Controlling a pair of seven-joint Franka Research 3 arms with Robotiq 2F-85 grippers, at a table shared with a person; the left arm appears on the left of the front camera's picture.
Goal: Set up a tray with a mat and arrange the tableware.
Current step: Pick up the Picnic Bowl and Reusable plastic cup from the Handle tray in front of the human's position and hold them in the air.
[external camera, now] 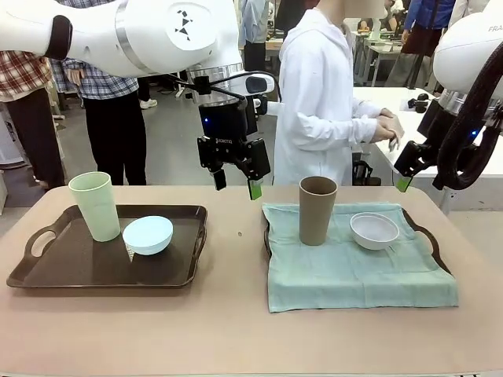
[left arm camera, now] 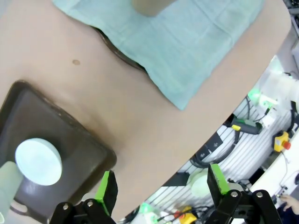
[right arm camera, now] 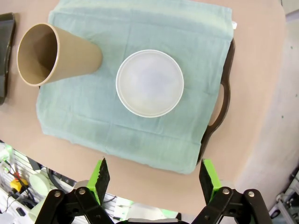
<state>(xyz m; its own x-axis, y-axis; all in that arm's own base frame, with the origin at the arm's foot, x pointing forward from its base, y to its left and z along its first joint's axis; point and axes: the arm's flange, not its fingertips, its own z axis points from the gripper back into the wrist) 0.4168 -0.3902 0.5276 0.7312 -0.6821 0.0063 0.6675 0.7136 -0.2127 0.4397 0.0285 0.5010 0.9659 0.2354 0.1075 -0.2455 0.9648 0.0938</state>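
Note:
A teal mat point(external camera: 354, 267) covers the right tray point(external camera: 431, 245). On it stand a brown cup point(external camera: 317, 210) and a white bowl point(external camera: 374, 230). The left tray point(external camera: 47, 271) is bare dark brown and holds a pale green cup point(external camera: 93, 206) and a light blue bowl point(external camera: 148, 234). My left gripper point(external camera: 236, 185) hangs open above the table's far middle, between the trays, holding nothing. My right gripper point(external camera: 405, 179) hovers open above the right tray's far right. From above, the right gripper point(right arm camera: 154, 175) looks down on the white bowl point(right arm camera: 149, 83), the brown cup point(right arm camera: 56, 53) and the mat point(right arm camera: 140, 135).
A person in a white coat point(external camera: 318, 102) stands at the far side, hands at another table to the right. Bare table point(external camera: 236, 259) lies between the trays. The left wrist view shows the left gripper point(left arm camera: 161, 186), the blue bowl point(left arm camera: 38, 161), tray corner point(left arm camera: 70, 135) and mat point(left arm camera: 177, 42).

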